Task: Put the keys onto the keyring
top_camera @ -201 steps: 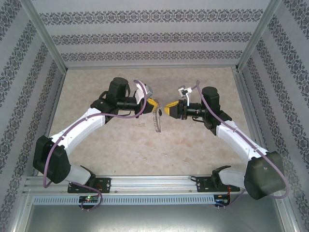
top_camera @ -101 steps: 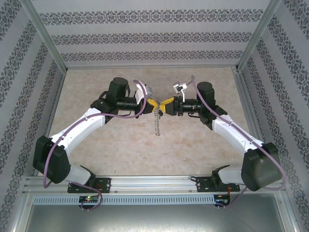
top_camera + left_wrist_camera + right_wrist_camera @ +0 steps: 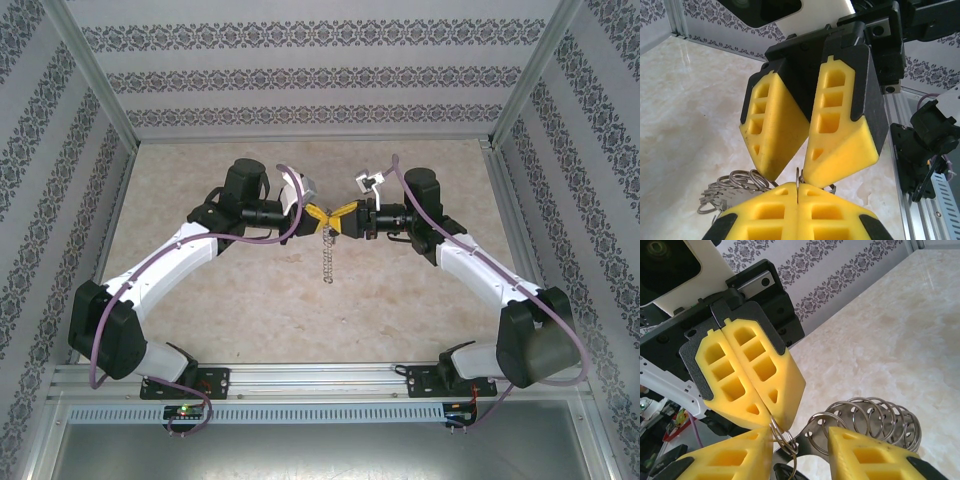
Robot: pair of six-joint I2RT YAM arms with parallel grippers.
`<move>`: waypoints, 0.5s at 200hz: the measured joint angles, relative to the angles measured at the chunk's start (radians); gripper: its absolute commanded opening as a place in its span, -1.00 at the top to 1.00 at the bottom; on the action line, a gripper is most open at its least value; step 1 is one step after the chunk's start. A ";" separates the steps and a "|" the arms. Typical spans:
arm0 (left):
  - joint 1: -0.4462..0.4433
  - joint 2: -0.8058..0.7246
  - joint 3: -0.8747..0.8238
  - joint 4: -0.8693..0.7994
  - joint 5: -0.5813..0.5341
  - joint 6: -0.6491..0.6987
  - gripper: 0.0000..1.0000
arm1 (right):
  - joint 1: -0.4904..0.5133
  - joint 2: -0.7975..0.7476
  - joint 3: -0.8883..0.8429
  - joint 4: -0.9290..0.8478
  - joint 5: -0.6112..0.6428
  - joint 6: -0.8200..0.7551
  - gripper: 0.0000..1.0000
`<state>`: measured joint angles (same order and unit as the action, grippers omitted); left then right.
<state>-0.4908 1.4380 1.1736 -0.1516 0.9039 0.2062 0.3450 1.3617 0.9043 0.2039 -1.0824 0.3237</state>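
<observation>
Overhead, the keyring [image 3: 326, 255] dangles chain-like from the pinching left fingers [image 3: 317, 213]; close-up, the right fingers [image 3: 875, 457] straddle its loops, parted.

You've got a beige marbled table [image 3: 250, 310] w/ faint veining as the floor of the cell. Three walls stand round it, all in pale wallpaper w/ dark floral bands: back wall [image 3: 320, 70], left wall [image 3: 45, 160], right wall [image 3: 600, 160]. Alu posts rise from the two far corners, left post [image 3: 92, 72] & right post [image 3: 533, 72], splaying outward in the top view. Along the table's near edge runs a silver alu rail [image 3: 320, 377]. Just below that is a white slotted cable duct [image 3: 300, 413], then a grey metal sheet [image 3: 320, 455] at the bottom.
</observation>
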 measured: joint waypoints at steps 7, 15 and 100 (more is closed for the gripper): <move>0.000 0.004 0.009 -0.004 0.003 0.000 1.00 | 0.000 0.000 0.002 0.004 -0.002 -0.002 0.32; 0.000 0.008 0.015 -0.007 0.006 0.000 1.00 | 0.000 0.001 0.004 0.008 -0.005 -0.006 0.33; 0.001 0.060 0.103 -0.076 0.019 0.038 1.00 | -0.051 0.007 0.021 0.006 -0.033 -0.015 0.18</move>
<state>-0.4900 1.4982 1.2770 -0.2279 0.9230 0.2440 0.2935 1.3689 0.9257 0.2104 -1.1156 0.3084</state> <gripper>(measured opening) 0.051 0.411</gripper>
